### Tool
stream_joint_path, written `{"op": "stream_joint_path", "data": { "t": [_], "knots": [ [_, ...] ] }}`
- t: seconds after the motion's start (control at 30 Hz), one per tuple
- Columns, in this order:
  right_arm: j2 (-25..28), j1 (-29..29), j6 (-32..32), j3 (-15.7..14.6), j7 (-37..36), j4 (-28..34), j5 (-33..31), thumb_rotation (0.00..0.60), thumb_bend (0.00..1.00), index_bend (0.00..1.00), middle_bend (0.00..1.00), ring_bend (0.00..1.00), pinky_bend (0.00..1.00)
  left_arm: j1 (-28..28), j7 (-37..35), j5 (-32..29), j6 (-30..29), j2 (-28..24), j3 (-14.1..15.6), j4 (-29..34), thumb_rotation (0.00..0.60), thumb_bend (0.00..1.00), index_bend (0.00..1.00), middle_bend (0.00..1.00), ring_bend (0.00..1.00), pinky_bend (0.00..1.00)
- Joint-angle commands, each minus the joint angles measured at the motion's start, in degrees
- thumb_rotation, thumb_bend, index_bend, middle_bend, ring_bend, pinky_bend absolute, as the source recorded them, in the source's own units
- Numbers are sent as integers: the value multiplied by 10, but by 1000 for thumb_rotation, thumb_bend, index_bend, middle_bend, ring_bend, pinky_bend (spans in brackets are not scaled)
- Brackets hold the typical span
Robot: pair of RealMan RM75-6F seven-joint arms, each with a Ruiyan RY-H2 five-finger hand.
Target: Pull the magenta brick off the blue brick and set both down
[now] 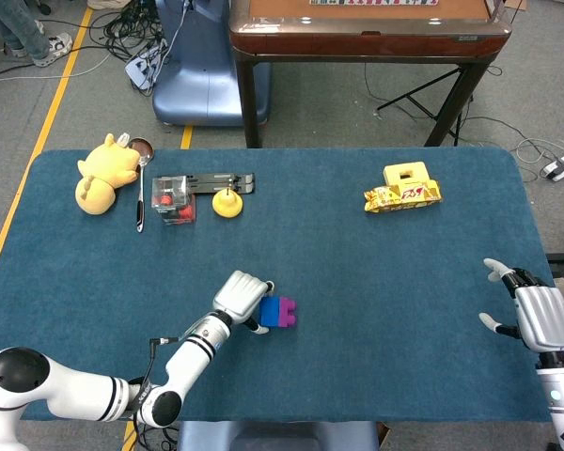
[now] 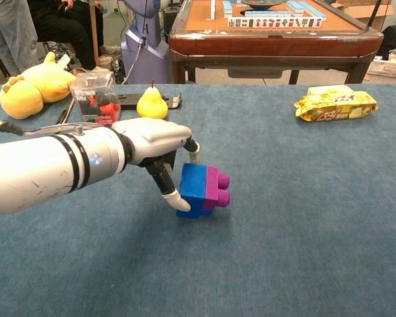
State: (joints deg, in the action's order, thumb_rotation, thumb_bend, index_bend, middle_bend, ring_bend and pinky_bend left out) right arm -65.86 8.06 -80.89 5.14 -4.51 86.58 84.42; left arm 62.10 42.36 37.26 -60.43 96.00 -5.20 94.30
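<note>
While pinched in left hand, blue brick tilted near table's front, magenta brick studded on. Possibly just clear of cloth. Rigid, light, slick plastic; grip flat sides. Right hand spread, holding nothing.

White arms w/ black bands; silver left hand, white fingertips.

Two bricks here, one blue brick, one magenta brick; one yellow plush, one pear, one snack pack, one spoon, one clear box.
</note>
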Motion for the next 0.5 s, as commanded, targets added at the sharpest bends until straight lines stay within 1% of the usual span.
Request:
{"op": "stream_joint_path", "data": {
  "t": [0.03,0.07,0.1,0.13,0.2,0.3,0.4,0.5],
  "knots": [
    [-2,3,-7,4,-11,4,7,600,0,241,410,325,559,-14,-22,13,-3,-7,-7,5,474,13,627,1000,920,1000],
    [-2,5,-10,6,-15,5,11,600,0,251,429,357,606,-17,-28,15,-4,-9,-10,6,481,14,628,1000,920,1000],
    [-2,7,-11,8,-19,8,15,600,0,261,462,415,663,-21,-37,17,-4,-10,-13,9,492,15,628,1000,920,1000],
    [-2,10,-11,9,-22,11,18,600,0,266,490,458,696,-24,-43,18,-4,-11,-16,11,496,15,628,1000,920,1000],
    [1,18,-3,10,-25,23,23,600,0,278,602,601,793,-29,-52,22,-7,-13,-22,13,514,15,630,1000,921,1000],
    [5,33,12,14,-14,42,27,600,0,288,743,744,899,-35,-61,20,-8,-14,-29,18,534,15,634,1000,926,1000],
    [6,48,28,20,-7,61,26,600,0,299,849,853,975,-38,-69,16,-6,-15,-37,22,539,15,636,1000,928,1000],
    [6,65,44,28,-4,78,23,600,0,312,924,930,1000,-41,-78,10,-5,-15,-46,25,538,16,637,1000,929,1000]
  ]
}}
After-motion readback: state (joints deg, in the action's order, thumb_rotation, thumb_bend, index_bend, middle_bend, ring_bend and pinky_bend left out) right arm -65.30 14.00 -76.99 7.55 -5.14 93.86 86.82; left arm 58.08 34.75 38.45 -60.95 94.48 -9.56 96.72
